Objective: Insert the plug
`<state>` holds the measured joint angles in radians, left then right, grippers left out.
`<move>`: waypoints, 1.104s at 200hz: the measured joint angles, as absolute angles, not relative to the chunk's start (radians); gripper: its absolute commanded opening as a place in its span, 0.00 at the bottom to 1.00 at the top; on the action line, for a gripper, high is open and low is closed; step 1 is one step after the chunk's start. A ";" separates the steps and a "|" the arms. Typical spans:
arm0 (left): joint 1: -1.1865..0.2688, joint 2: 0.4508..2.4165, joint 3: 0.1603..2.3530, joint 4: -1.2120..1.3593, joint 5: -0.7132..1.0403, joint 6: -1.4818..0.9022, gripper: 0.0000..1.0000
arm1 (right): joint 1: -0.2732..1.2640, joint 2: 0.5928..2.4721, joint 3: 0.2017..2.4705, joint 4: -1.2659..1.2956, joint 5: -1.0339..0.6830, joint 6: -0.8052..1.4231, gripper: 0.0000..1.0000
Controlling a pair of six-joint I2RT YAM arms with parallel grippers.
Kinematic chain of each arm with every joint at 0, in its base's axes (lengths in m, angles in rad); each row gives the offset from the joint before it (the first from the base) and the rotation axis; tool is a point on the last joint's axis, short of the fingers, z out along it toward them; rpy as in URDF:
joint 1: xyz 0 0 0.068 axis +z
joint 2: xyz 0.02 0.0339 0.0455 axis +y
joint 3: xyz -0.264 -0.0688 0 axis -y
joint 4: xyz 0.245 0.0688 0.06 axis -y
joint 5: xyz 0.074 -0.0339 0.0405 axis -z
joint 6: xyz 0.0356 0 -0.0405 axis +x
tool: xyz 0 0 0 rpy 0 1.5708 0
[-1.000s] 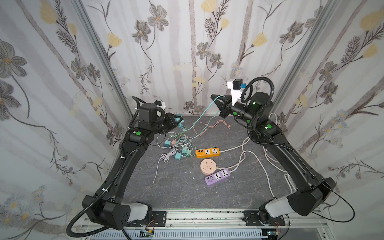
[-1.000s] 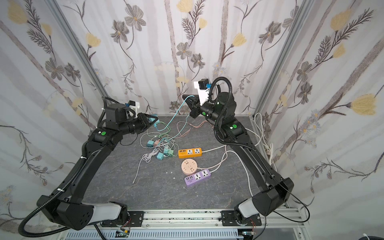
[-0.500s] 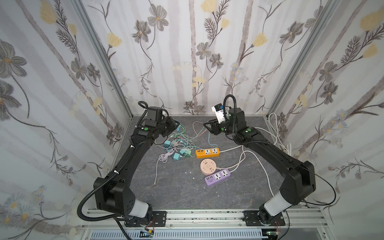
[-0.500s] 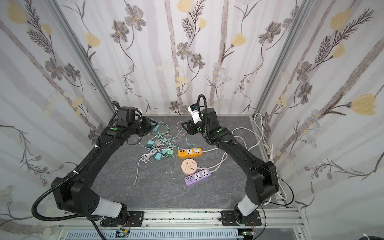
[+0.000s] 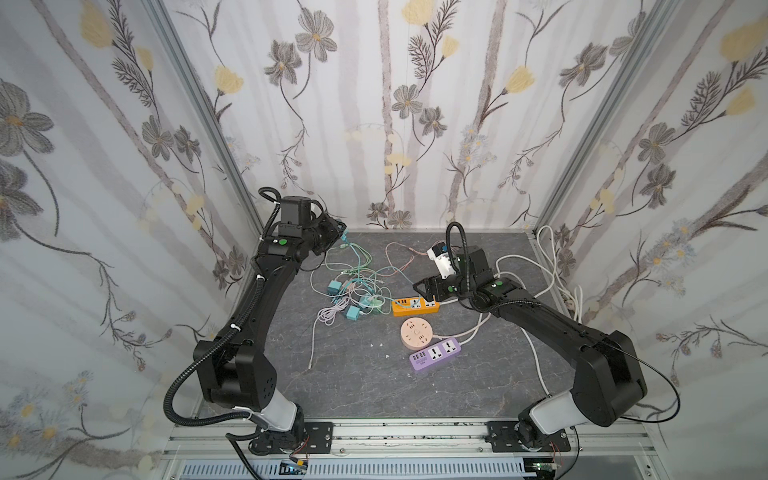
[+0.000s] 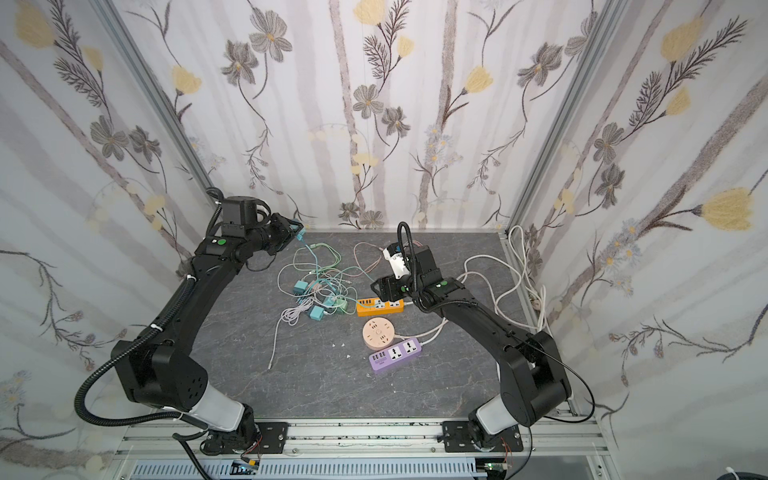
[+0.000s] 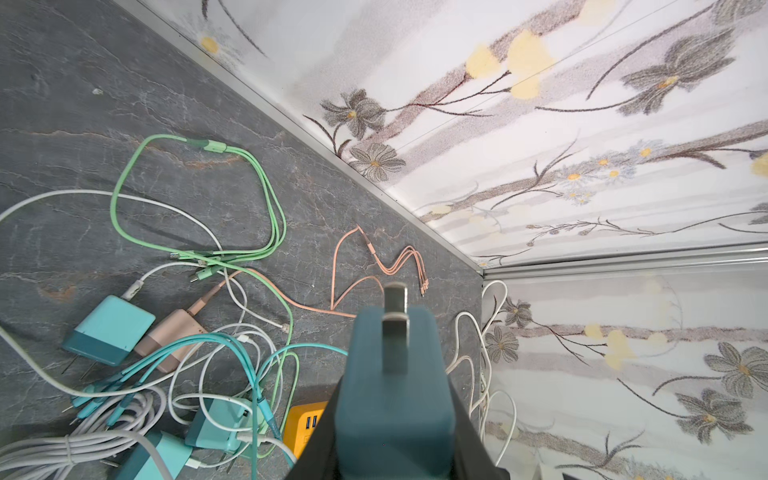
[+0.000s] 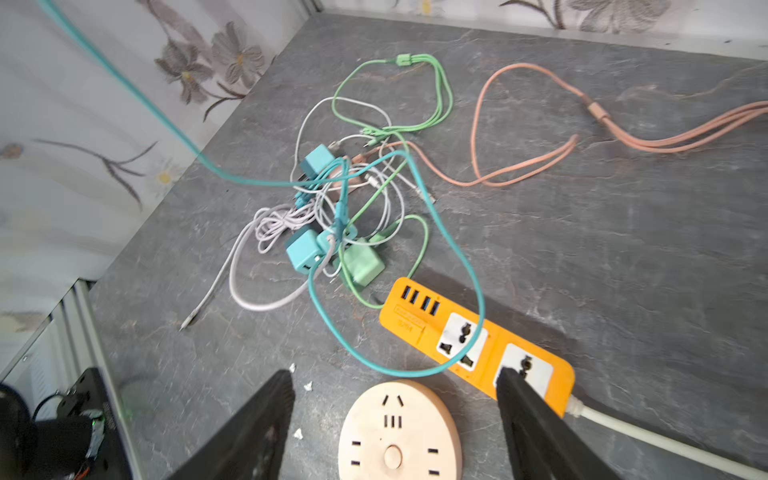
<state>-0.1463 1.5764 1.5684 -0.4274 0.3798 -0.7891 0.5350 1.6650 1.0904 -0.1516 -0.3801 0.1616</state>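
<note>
Left wrist view: the left fingers (image 7: 316,453) are pinched on the plug (image 7: 392,386), a teal charger block. Its flat metal prong (image 7: 395,328) points away from the wrist. In both top views I place the plug (image 5: 342,238) at the back left of the counter (image 5: 353,386), raised off the surface as far as I can judge.

Handling, my assessment: the plug is light, rigid plastic with smooth faces, so it can twist in a loose grip. The prong is thin and would bend if pushed in crooked. The right hold is on the block's flat sides, behind the prong, which is where it is gripped now. Its teal cable (image 8: 457,257) is soft and will drag on the block as it travels.

Surroundings: the right fingers (image 8: 266,419) are spread wide and hold nothing. They hang above the round socket (image 8: 399,432), with one finger across the cord end of the orange power strip (image 8: 478,332). I cannot tell whether it touches the strip.

Obstructions noted:
- A loop of the teal cable lies across the orange power strip's nearer outlet face.
- A tangle of chargers and cables (image 5: 353,291) sits just beside the strip's other end.
- The strip looks light and, in my judgement, would slide under insertion force unless braced.
- The purple power strip (image 5: 434,353) lies near the round socket, toward the front.
- White cords (image 5: 548,266) trail along the counter's right edge.
</note>
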 measured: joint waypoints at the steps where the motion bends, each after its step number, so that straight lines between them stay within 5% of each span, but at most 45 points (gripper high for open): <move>1: -0.146 1.578 1.569 -0.427 0.381 -0.789 0.00 | 0.536 1.665 1.089 -0.150 -0.383 0.160 0.75; 40: -0.146 1.585 1.579 -0.429 0.394 -0.789 0.00 | 0.632 1.757 1.062 -0.109 -0.409 0.020 0.80; 91: -0.145 1.585 1.582 -0.437 0.405 -0.786 0.00 | 0.730 1.932 1.244 -0.248 -0.227 -0.224 0.75; 106: -0.144 1.584 1.582 -0.439 0.405 -0.784 0.00 | 0.734 1.964 1.268 -0.282 -0.183 -0.269 0.65; 134: -0.134 1.575 1.579 -0.446 0.404 -0.775 0.00 | 0.738 1.996 1.275 -0.292 -0.099 -0.313 0.17; 145: -0.124 1.567 1.570 -0.449 0.404 -0.764 0.00 | 0.739 2.001 1.286 -0.299 -0.076 -0.316 0.08; 164: -0.095 1.544 1.539 -0.458 0.400 -0.759 0.00 | 0.745 2.004 1.340 -0.303 -0.061 -0.319 0.00; 221: 0.107 1.417 1.405 -0.506 0.381 -0.729 0.00 | 0.878 2.085 1.633 -0.304 -0.069 -0.324 0.00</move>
<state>0.1066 1.4170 1.4052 -0.5056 0.3813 -0.7288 0.8783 2.0850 1.6329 -0.3038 -0.0689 -0.3241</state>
